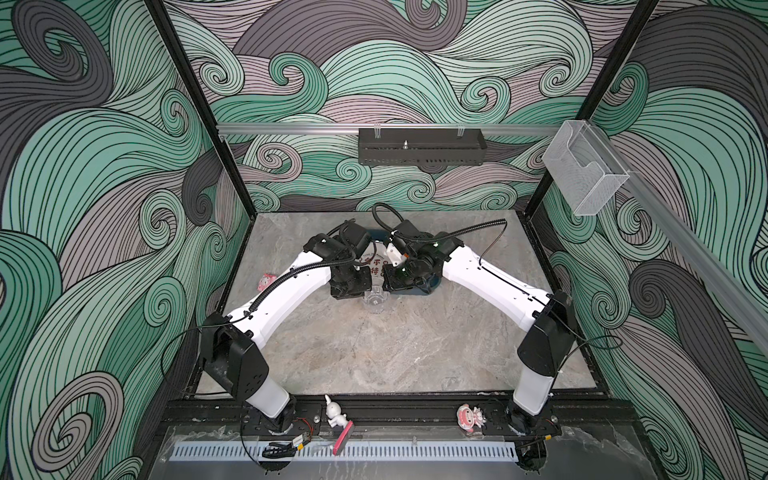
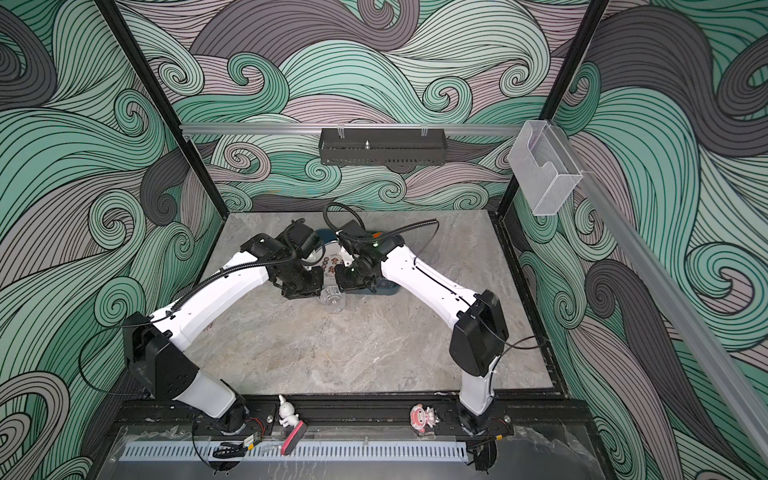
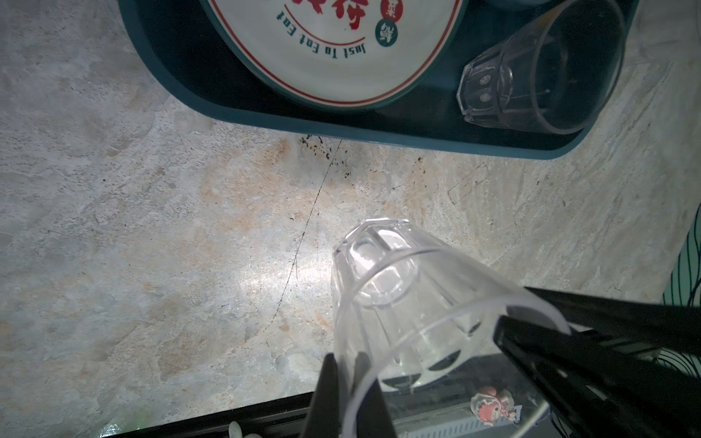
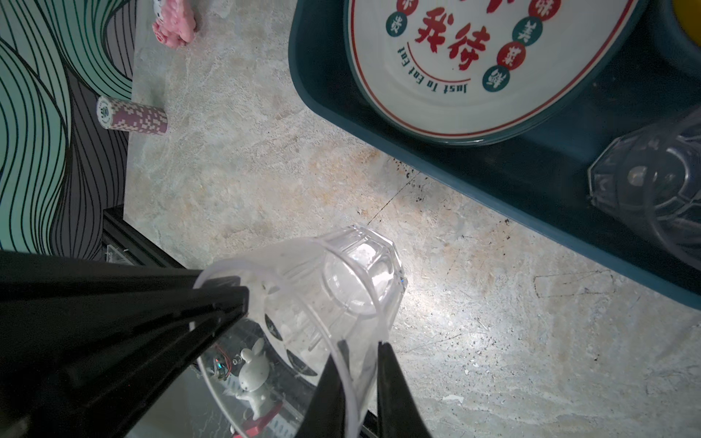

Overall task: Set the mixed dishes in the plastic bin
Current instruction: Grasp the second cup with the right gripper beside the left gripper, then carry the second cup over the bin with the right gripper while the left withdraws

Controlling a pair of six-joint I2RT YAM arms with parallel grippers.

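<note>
A clear glass tumbler [image 3: 383,288] [image 4: 341,284] hangs tilted just above the stone table, in front of the plastic bin [image 3: 182,87] [image 4: 326,102]. Both top views show the tumbler [image 1: 375,300] [image 2: 331,298] between the two arms. My left gripper [image 3: 347,354] is shut on one side of its rim. My right gripper [image 4: 362,343] is shut on the opposite side, one finger inside the glass and one outside. In the teal bin lie a white printed plate [image 3: 341,57] [image 4: 474,94] and a second tumbler [image 3: 538,76] [image 4: 652,182] on its side. A yellow bowl edge [image 4: 686,11] shows at the bin's far end.
A pink figurine [image 1: 266,282] [image 4: 174,28] and a stack of poker chips [image 4: 132,115] lie near the table's left edge. A white rabbit figurine [image 1: 334,411] and a pink one [image 1: 469,417] stand on the front rail. A black perforated tray [image 1: 419,146] and a silver-white mesh box [image 1: 586,166] hang on the walls.
</note>
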